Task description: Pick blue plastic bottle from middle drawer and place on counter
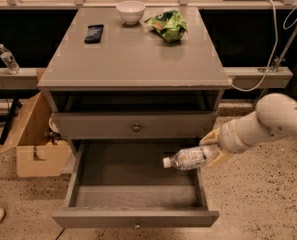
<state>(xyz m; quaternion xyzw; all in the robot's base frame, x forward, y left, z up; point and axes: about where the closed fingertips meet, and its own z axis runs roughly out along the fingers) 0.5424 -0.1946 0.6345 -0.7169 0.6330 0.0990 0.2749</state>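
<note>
- A pale two-finger gripper (214, 149) sits at 3 o'clock, its fingers pinching a small clear plastic bottle with a white cap (187, 159).
- The bottle lies sideways over the open grey middle drawer (113, 218), toward its 3 o'clock side.
- The smooth grey desk (138, 54) holds a white bowl (130, 11) at 12 o'clock.

Test lab: speckled floor (268, 204), cardboard box (35, 156), loose cable (274, 39), claw (212, 150) gripping blue plastic bottle (185, 159) over middle drawer (133, 218).
</note>
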